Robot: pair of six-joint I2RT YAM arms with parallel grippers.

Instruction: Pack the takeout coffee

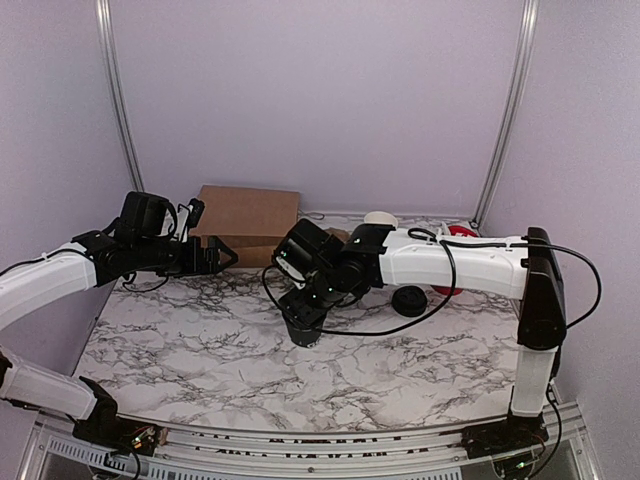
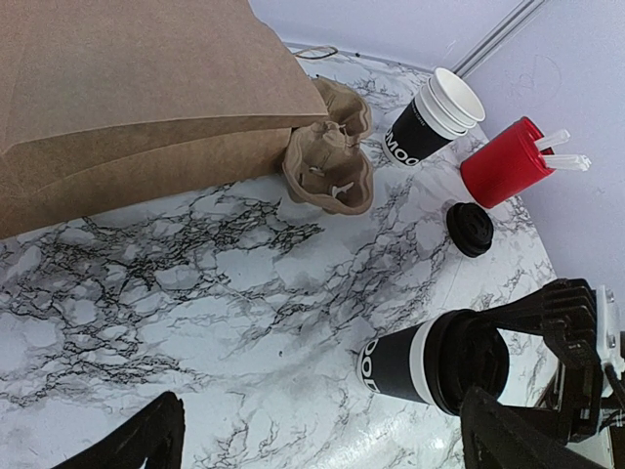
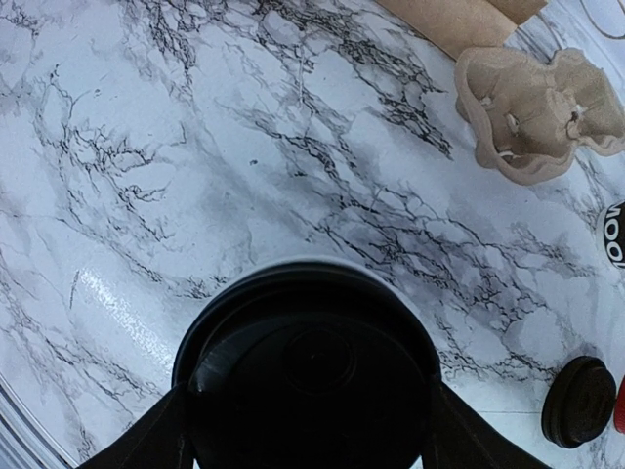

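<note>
The black paper cup (image 1: 303, 328) with white print stands upright mid-table; it also shows in the left wrist view (image 2: 405, 363). A round black lid (image 3: 311, 366) sits on top of it, with the cup's white rim showing round the lid's far edge. My right gripper (image 1: 306, 300) is right above the cup, and its two fingers press against the lid's left and right sides (image 3: 308, 435). My left gripper (image 1: 216, 258) hovers at the back left beside the brown paper bag (image 1: 248, 222), its jaws wide apart and empty (image 2: 322, 445).
A second black lid (image 1: 408, 300) lies on the table right of the cup. A stack of white-rimmed cups (image 2: 437, 117) and a red tub (image 2: 503, 163) stand at the back right. A crumpled brown pulp carrier (image 2: 330, 156) lies against the bag.
</note>
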